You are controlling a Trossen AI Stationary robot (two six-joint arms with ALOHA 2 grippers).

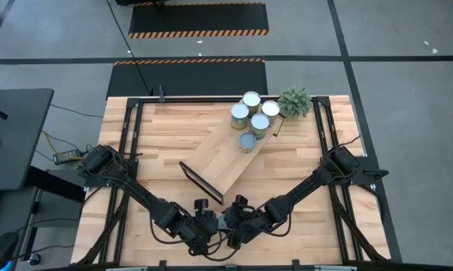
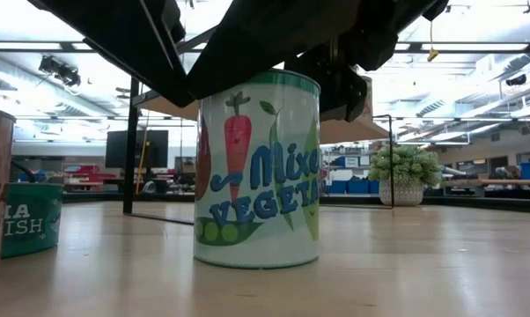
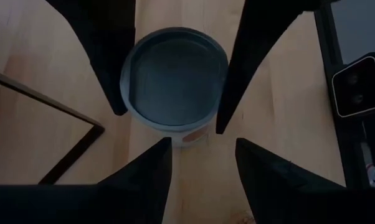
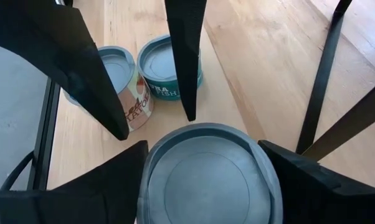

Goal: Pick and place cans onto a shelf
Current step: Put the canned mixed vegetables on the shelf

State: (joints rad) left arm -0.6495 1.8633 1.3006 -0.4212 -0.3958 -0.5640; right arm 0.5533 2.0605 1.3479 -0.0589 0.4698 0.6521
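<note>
**Two grippers crowd one can**

Our right gripper [image 4: 203, 144] straddles a can [image 4: 209, 180] that stands on the tabletop [image 1: 159, 135], its fingers pressed against the can's sides, as far as we can judge. Our left gripper [image 3: 203, 143] hovers just beside it, fingers parted and holding nothing. Two more cans [image 4: 166, 65] stand near. The shelf [image 1: 219, 162] lies farther out, with five cans [image 1: 259, 124] at its far end.

We see two risks. The lift could clip the left gripper's fingertips, because they point at the same can. A shallow grip on the smooth wall could also let the can slip or tip.
</note>
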